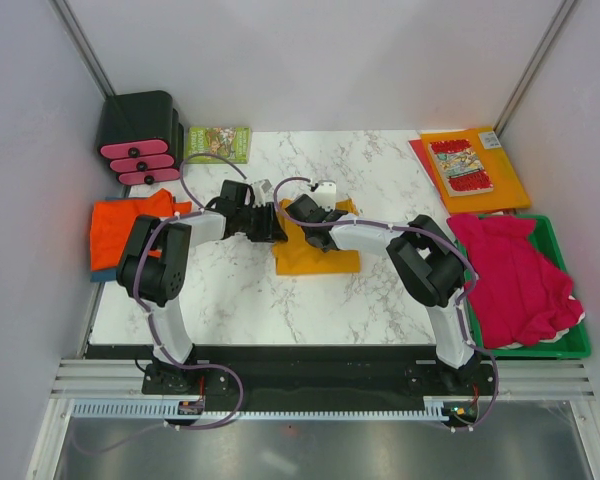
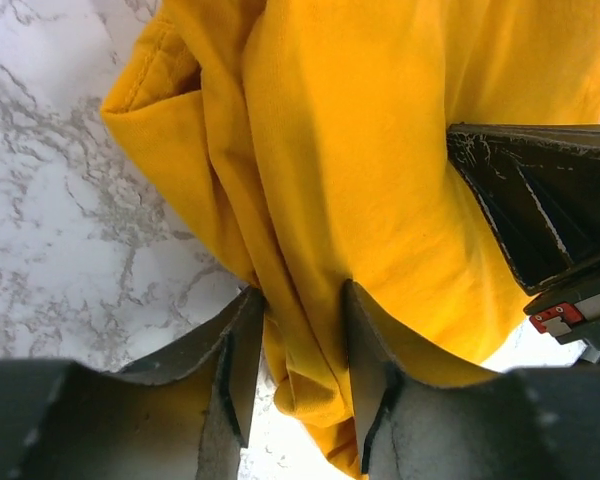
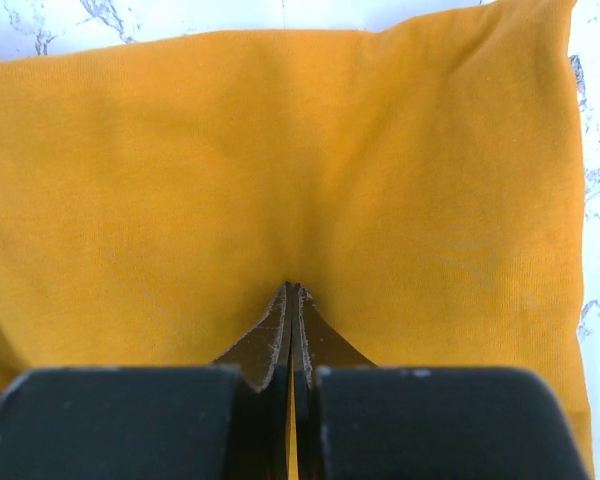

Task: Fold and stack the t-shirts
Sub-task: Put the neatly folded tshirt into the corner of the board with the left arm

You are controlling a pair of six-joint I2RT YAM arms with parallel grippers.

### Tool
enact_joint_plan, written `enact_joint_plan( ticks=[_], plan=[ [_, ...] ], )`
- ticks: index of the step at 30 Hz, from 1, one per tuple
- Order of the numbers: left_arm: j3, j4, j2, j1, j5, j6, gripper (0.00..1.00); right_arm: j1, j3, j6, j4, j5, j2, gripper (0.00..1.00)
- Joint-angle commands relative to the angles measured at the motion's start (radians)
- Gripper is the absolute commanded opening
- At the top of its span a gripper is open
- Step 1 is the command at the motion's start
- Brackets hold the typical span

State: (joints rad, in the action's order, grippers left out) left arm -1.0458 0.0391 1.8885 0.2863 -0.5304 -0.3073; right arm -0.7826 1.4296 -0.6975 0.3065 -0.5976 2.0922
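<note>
Mustard t-shirt (image 1: 318, 258) lies mid-table on the marble table (image 1: 280, 320). It is part-folded into a rough rectangle, with a bunched bit of cloth at its far edge, and the grippers are over its left edge and its middle. The left gripper (image 2: 300, 300) is at the middle of the shirt's left edge. Its fingers (image 2: 242, 345) straddle a thick rolled fold of the mustard t-shirt, and the jaws are still closing with a gap beside the cloth, so it isn't pinching that fold yet. Hem and seam are visible just beyond the tips, with bare marble to the left. The right gripper (image 3: 291, 292) has its fingers pressed together on a thin layer of the same shirt. Creases fan out from the tips, the panel beyond them is flat and smooth, and marble shows along the top and right. The red-orange t-shirt (image 1: 120, 225) is at the left table edge, roughly folded, with a blue t-shirt (image 1: 102, 272) edge peeking out underneath. The crimson-pink t-shirts (image 1: 510, 280) are heaped loose in the green tray (image 1: 572, 345) on the right, spilling over its far-left rim. The orange folder (image 1: 505, 175) is in the far-right corner with a comic book (image 1: 460, 165) on top. A black rack (image 1: 140, 125) with pink pieces stands in the far-left corner, with a green booklet (image 1: 218, 143) beside it.
</note>
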Motion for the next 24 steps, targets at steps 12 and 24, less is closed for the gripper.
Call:
enact_joint_plan(
  ticks=[12,24],
  plan=[
    [-0.101,0.3,0.014,0.017,0.047,0.176,0.02,-0.004,-0.031,-0.028,-0.024,0.048,-0.012,0.0],
    [-0.158,0.447,-0.218,0.022,0.165,0.45,0.02,-0.027,0.015,0.046,-0.037,0.03,-0.142,0.01]
  ],
)
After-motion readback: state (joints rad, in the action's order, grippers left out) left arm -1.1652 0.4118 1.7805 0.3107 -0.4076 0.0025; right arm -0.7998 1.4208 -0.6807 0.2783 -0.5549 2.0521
